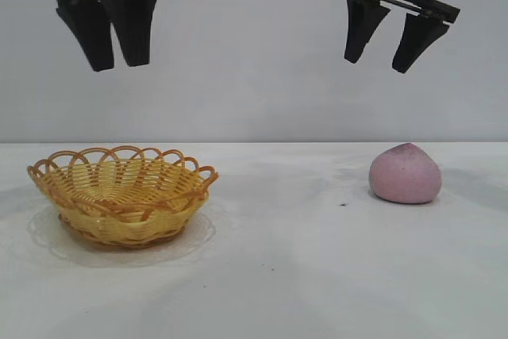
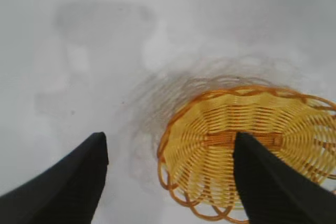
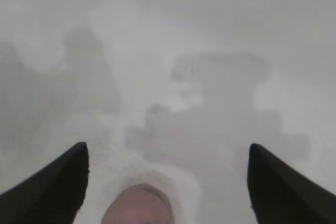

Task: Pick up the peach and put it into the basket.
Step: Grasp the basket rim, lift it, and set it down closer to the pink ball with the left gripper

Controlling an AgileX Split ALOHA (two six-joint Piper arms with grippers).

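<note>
The peach [image 1: 405, 174] sits on the white table [image 1: 302, 260] at the right, well apart from the basket [image 1: 123, 194] at the left; the right gripper [image 1: 391, 37] hangs high above it, jaws apart, holding nothing; the left gripper [image 1: 111, 33] hovers over the basket, likewise spread and bare.

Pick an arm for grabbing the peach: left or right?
Right. The right claw hangs open almost directly above the peach, which shows between its fingers in the right wrist view. The left claw, also open, hangs over the basket, far across the table from the fruit.
</note>
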